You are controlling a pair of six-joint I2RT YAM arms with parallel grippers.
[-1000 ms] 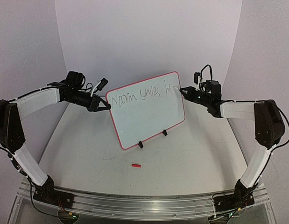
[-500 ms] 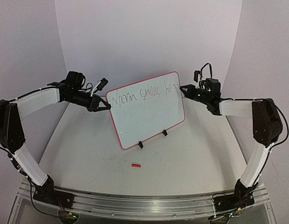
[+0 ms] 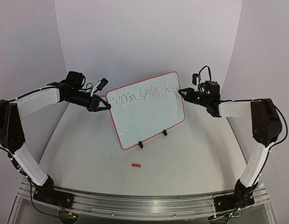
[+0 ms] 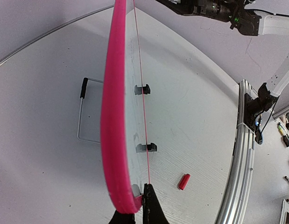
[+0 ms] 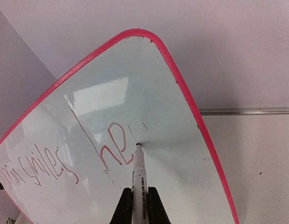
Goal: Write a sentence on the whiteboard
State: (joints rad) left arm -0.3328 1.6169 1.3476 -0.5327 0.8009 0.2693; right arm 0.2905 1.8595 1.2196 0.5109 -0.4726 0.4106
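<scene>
The whiteboard (image 3: 151, 119), white with a pink rim, stands tilted on the table. Its top line carries the sentence (image 3: 143, 93), reading roughly "Norm smiles he". My left gripper (image 3: 107, 107) is shut on the board's left rim; in the left wrist view the gripper (image 4: 140, 201) pinches the pink rim (image 4: 111, 116), seen edge-on. My right gripper (image 3: 185, 92) is shut on a white marker (image 5: 140, 179). The marker's tip (image 5: 137, 146) touches the board just right of "he" (image 5: 114, 150), beside a faint fresh stroke.
A small red marker cap (image 3: 136, 165) lies on the table in front of the board. Two black clip feet (image 3: 140, 144) hold the board's lower edge, and a wire stand (image 4: 81, 116) lies behind it. A metal rail (image 3: 135, 203) runs along the near edge.
The right gripper and marker tip moved a little left and down at the board's upper right part, just after "he". The left gripper and the board have stayed put.
</scene>
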